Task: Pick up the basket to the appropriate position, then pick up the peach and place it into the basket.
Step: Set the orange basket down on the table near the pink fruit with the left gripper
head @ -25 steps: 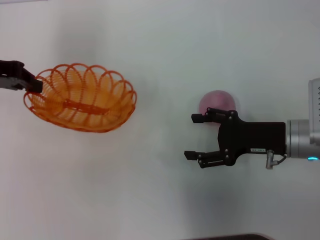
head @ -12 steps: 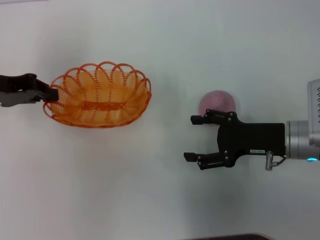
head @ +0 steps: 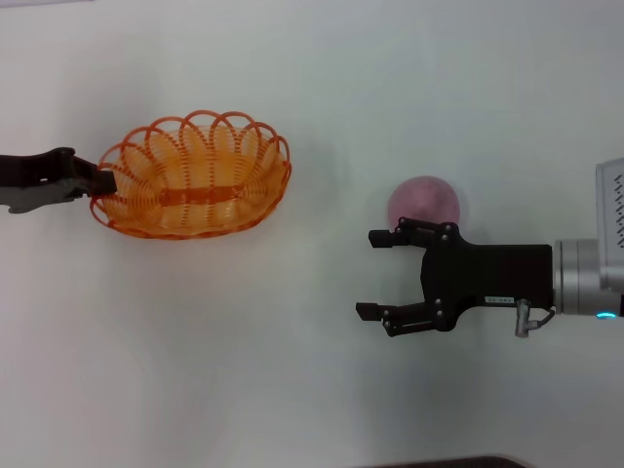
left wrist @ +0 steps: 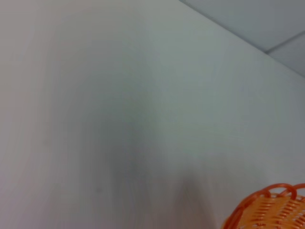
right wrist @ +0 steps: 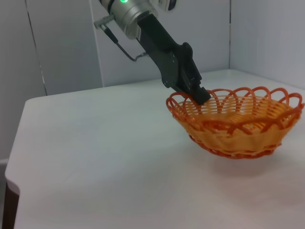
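The orange wire basket (head: pixel 192 175) is at the left of the white table, roughly level. My left gripper (head: pixel 97 183) is shut on its left rim; the right wrist view shows the dark fingers (right wrist: pixel 198 93) clamped on the scalloped rim of the basket (right wrist: pixel 238 121), which sits at or just above the table top. A piece of the rim shows in the left wrist view (left wrist: pixel 271 210). The pinkish-purple peach (head: pixel 424 202) lies on the table at the right. My right gripper (head: pixel 369 274) is open and empty, just in front of the peach, its fingers pointing toward the basket.
The white table (head: pixel 292 370) runs under everything. A dark edge shows at the bottom of the head view (head: pixel 439 461). In the right wrist view, grey wall panels (right wrist: pixel 62 43) stand behind the table.
My left gripper has carried the basket to the right toward the table's middle and levelled it from a tilt. The right gripper has drifted slightly toward the near edge. The peach has not moved.
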Action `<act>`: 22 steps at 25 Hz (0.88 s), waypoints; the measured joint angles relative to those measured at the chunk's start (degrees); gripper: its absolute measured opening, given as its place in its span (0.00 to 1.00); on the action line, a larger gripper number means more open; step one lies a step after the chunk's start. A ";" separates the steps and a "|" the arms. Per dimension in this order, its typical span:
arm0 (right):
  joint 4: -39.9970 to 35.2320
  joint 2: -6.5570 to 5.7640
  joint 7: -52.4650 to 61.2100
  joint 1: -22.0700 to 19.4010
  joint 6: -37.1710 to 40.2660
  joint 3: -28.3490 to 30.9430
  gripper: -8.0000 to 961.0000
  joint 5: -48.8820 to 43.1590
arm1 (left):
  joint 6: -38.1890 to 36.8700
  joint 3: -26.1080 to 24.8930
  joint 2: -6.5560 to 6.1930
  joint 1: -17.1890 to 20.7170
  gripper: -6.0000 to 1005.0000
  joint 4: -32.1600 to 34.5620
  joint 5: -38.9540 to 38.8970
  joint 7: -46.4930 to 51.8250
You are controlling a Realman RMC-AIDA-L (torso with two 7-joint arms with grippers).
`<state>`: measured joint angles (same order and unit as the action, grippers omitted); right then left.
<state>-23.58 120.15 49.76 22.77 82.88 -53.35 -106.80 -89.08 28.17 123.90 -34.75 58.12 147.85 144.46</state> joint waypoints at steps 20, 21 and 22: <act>0.76 0.00 -0.72 0.27 -0.09 0.00 0.98 0.02 | 4.44 3.24 0.38 2.20 0.07 -1.09 -2.14 0.23; 0.76 0.00 -0.72 0.29 -0.09 0.00 0.98 0.01 | 4.91 3.24 0.38 2.48 0.07 -1.51 -2.78 0.25; 0.76 0.00 -0.72 0.31 -0.10 0.00 0.98 0.01 | 5.24 3.27 0.38 2.71 0.07 -1.83 -3.16 0.26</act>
<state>-22.82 120.15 49.04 23.07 82.79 -53.35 -106.79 -83.84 31.45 124.28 -32.04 56.29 144.69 144.72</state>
